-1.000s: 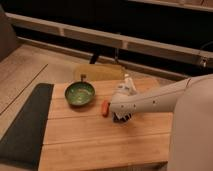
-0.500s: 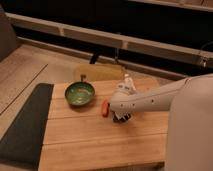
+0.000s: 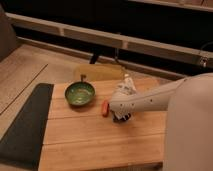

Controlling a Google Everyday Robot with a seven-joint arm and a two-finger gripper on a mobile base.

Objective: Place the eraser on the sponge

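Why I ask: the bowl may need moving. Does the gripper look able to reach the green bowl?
Probably yes. The gripper hangs low over the board, right of the green bowl; only the orange-red thing lies between them, and it could pass above.

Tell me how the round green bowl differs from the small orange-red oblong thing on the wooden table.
The round green bowl is wide and hollow; the small orange-red oblong thing is narrow and looks solid. The bowl is far larger than the oblong thing. The bowl sits apart from the gripper, which hangs low beside the oblong thing. Both rest on the wooden table.
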